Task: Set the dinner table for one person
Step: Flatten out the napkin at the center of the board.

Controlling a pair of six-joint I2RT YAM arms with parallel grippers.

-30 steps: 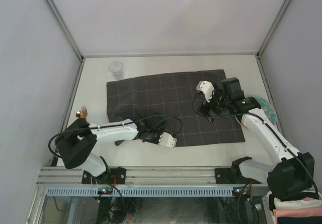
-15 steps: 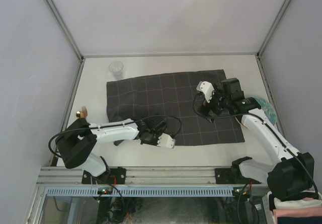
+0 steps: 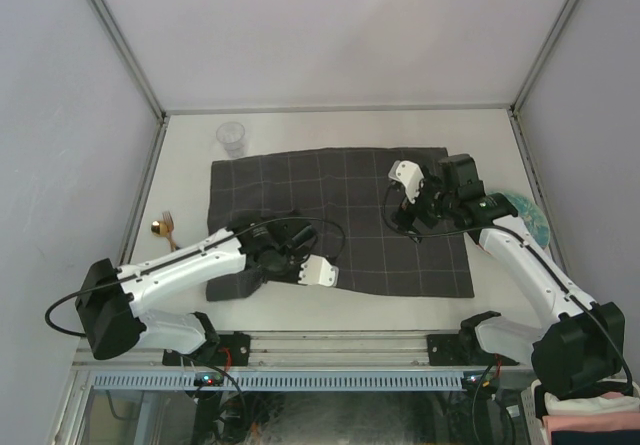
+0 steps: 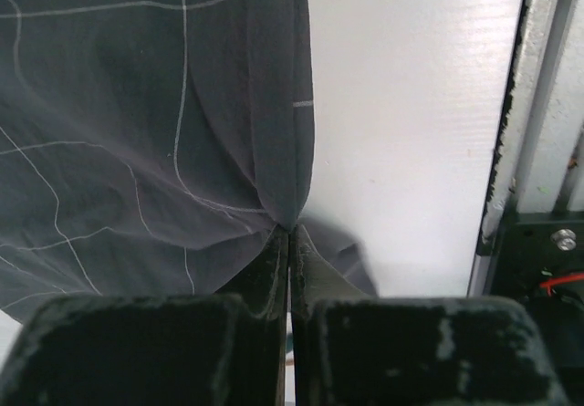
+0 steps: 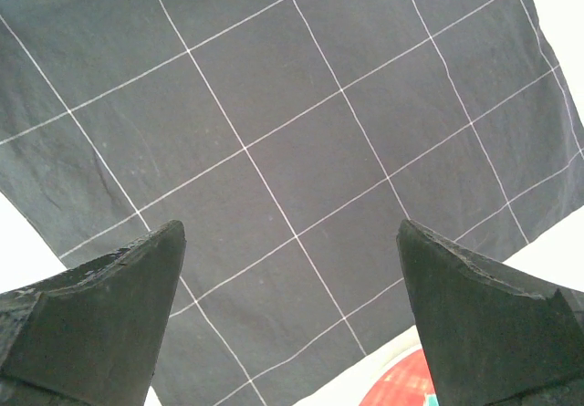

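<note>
A dark grey checked cloth (image 3: 345, 215) lies across the off-white dinner table (image 3: 330, 125). My left gripper (image 3: 297, 271) sits at the cloth's near edge. In the left wrist view it (image 4: 290, 233) is shut on a pinched fold of that edge, and the cloth (image 4: 137, 123) puckers up from the fingertips. My right gripper (image 3: 415, 220) hovers over the right part of the cloth. In the right wrist view it (image 5: 292, 233) is open, with only flat cloth (image 5: 274, 105) between its wide-apart fingers.
A clear glass (image 3: 231, 137) stands beyond the cloth's far left corner. A gold fork and spoon (image 3: 163, 227) lie near the left rail. A patterned plate (image 3: 530, 215) sits at the right edge, partly under the right arm, and its red rim (image 5: 401, 383) shows by the cloth.
The left gripper closed on the cloth's near edge. The left arm swung back leftward, and the cloth's right edge shifted left while its near left corner spread out. The right arm barely moved.
</note>
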